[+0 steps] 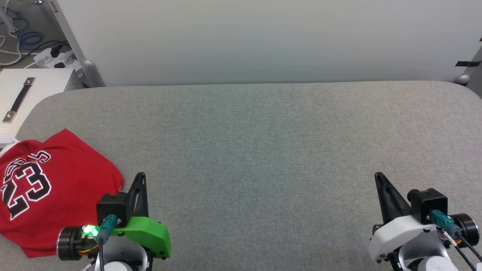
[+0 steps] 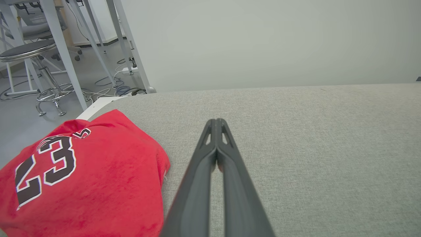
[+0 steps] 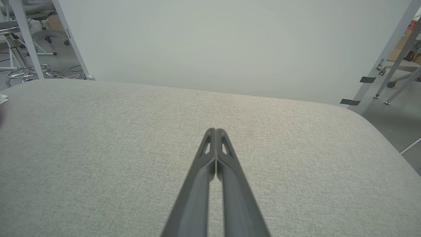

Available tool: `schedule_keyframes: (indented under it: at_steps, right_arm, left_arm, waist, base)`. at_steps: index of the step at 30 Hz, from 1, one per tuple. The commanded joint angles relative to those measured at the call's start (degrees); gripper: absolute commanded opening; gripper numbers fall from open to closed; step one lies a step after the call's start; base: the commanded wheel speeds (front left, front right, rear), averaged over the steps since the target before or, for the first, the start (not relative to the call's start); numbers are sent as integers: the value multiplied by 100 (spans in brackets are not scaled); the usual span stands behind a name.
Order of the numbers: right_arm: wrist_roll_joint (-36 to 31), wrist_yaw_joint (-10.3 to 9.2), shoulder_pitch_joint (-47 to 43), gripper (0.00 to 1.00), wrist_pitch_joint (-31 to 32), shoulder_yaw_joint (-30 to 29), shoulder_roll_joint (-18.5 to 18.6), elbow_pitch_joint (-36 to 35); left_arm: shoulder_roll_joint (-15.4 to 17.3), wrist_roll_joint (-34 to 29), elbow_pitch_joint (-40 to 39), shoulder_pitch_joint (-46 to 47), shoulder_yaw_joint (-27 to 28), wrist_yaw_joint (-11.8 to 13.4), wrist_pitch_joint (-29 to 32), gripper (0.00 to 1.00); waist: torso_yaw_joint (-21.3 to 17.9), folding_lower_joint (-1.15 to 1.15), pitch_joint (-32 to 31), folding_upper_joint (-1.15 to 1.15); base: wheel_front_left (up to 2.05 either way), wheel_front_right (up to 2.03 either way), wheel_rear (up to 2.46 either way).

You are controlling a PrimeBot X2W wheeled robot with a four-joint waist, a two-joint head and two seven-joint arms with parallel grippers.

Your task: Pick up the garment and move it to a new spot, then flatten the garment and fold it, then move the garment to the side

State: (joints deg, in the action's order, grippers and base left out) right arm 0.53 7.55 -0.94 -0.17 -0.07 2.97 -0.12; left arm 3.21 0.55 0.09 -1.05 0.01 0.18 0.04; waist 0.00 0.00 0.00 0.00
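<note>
head view: we see the garment (image 1: 56,192), red with a black 23, lying loosely bunched up at the near left corner of the grey table (image 1: 263,150). our left gripper (image 1: 141,176) just beside it and our right gripper (image 1: 377,175) at the near right both have jaws pressed together, pinching nothing.

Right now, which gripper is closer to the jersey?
The left gripper, on the green mount: its shut fingers sit just beside the garment. The right gripper, on the white mount, is far across the grey surface.
</note>
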Motion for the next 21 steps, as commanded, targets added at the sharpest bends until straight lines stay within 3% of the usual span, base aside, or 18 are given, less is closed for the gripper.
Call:
schedule_keyframes:
  at_steps: [1, 6, 7, 21]
  right_arm:
    - [-53, -6, 94, 0, 17, 7, -10, 12]
    - [-53, -6, 94, 0, 17, 7, -10, 12]
    - [-1, 0, 0, 100, 1, 2, 0, 0]
    - [100, -1, 28, 100, -110, -31, 9, 67]
  left_arm:
    - [-34, -55, -9, 105, -1, -18, -4, 0]
    - [-34, -55, -9, 105, -1, -18, -4, 0]
    - [0, 0, 0, 0, 0, 0, 0, 100]
    - [-1, 113, 49, 24, -26, 15, -121, 100]
  waist:
    - [0, 0, 0, 0]
    - [0, 0, 0, 0]
    - [0, 0, 0, 0]
    - [4, 0, -2, 0]
  base:
    - [0, 0, 0]
    - [0, 0, 0]
    - [0, 0, 0]
    - [0, 0, 0]
